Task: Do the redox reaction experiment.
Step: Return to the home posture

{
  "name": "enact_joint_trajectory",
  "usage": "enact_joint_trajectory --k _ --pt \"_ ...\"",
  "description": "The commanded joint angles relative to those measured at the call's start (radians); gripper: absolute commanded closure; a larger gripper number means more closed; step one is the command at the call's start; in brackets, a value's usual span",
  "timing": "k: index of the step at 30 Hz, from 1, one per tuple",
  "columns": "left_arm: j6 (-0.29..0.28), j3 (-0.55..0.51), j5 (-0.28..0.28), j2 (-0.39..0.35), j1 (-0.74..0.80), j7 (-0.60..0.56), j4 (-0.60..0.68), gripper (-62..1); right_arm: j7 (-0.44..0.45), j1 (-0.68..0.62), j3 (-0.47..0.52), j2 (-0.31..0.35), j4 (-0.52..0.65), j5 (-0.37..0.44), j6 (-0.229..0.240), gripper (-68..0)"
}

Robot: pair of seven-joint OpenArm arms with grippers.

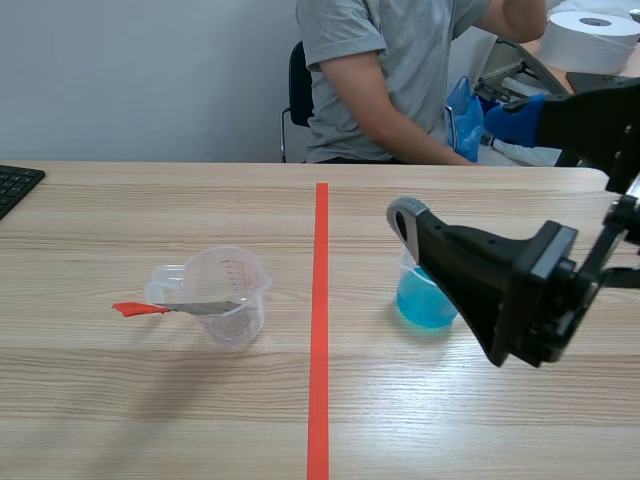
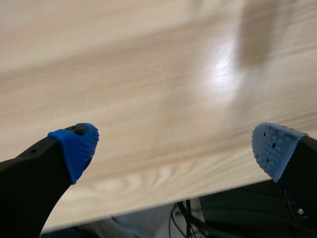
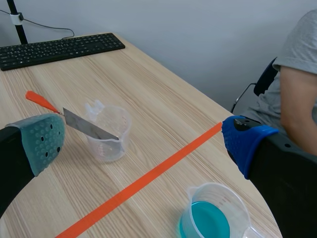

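One keyboard (image 1: 15,185) far left. Clear cup (image 1: 228,295) bears one blade (image 1: 200,308); right tool (image 3: 143,144), spread empty like left tool (image 2: 173,148), partly hides blue cup (image 1: 420,305).

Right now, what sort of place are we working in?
Probably an office-like lab bench: a light wooden table, a black computer keyboard, and a clear plastic beaker of blue liquid.

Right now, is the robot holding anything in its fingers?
No. The left gripper and right gripper are both open and hold nothing.
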Motion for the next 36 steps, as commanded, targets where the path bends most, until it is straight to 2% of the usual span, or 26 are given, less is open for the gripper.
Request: enact_joint_trajectory --k 1,5,9,12,16,19,23,29,36 --pt "-0.026 -0.009 0.017 0.012 0.007 -0.014 0.043 -62.3 0.008 -0.029 0.023 -0.017 0.029 0.011 0.000 -67.9" --pt "-0.097 -0.047 0.090 0.058 -0.001 -0.015 0.125 -62.3 0.008 -0.151 0.083 -0.027 0.090 0.015 -0.001 -67.9" --pt "-0.208 -0.085 0.179 0.134 -0.024 -0.014 0.189 -62.3 0.009 -0.225 0.101 -0.030 0.121 0.015 -0.001 -67.9" --pt "-0.261 -0.094 0.228 0.189 -0.057 -0.013 0.220 -62.3 -0.002 -0.228 0.106 -0.030 0.121 0.015 -0.001 -67.9" --pt "-0.302 -0.094 0.278 0.254 -0.108 -0.004 0.251 -62.3 -0.011 -0.222 0.111 -0.030 0.121 0.014 -0.001 -67.9" --pt "-0.341 -0.094 0.298 0.292 -0.147 0.010 0.269 -62.3 -0.011 -0.222 0.111 -0.030 0.121 0.014 -0.001 -67.9" --pt "-0.380 -0.091 0.298 0.305 -0.204 0.026 0.270 -62.3 -0.013 -0.222 0.111 -0.030 0.121 0.014 -0.001 -67.9" --pt "-0.379 -0.053 0.298 0.304 -0.266 0.040 0.270 -62.3 -0.035 -0.222 0.111 -0.030 0.121 0.014 -0.001 -67.9" --pt "-0.379 -0.019 0.298 0.304 -0.270 0.035 0.270 -62.3 -0.034 -0.222 0.111 -0.030 0.121 0.014 -0.001 -67.9"
